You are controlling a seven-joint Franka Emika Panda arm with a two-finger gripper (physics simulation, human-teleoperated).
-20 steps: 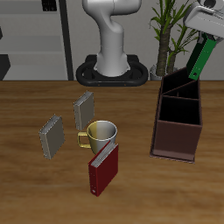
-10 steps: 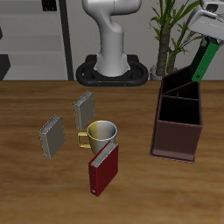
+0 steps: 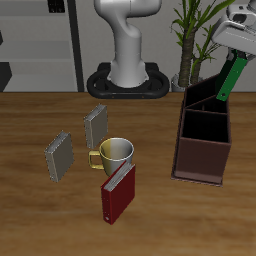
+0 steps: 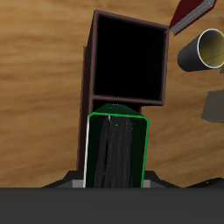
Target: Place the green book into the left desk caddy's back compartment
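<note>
Green book (image 3: 230,80) is up in the air, clamped in the gripper (image 3: 236,60), hanging tilted above the back end of the desk caddy (image 3: 204,135)! The jaws are closed tight on the book's upper end, and the lower end slants down toward the caddy's rear section, its bottom corner just about level with the sloping top edge there. From the exterior view I can't tell whether the book touches the rim or is a shade clear of it.

Over to the wrist view: the green book (image 4: 117,151) fills the foreground, green cover framing a dark streaked face, held end-on below the camera. Right beyond it sits the caddy (image 4: 128,63), its black interior wide open and edged by the reddish-brown wall. The book's far end lines up with the near wall of that opening.

Elsewhere on the counter (image 3: 40,220), well apart from the caddy: a yellow mug (image 3: 115,154) stands near the middle, handle pointing away from the caddy. A dark-red book (image 3: 117,193) stands upright just in front of the mug, nearer the front edge, very close to it. Two grey books stand upright too, one (image 3: 96,126) just behind the mug, the other (image 3: 58,155) off to the mug's handle side. The wrist camera also catches the mug (image 4: 202,51) and a corner of the red book (image 4: 192,12) beyond the caddy.

A potted plant (image 3: 190,40) rises at the back, behind the caddy, beside the robot's base (image 3: 128,80).
</note>
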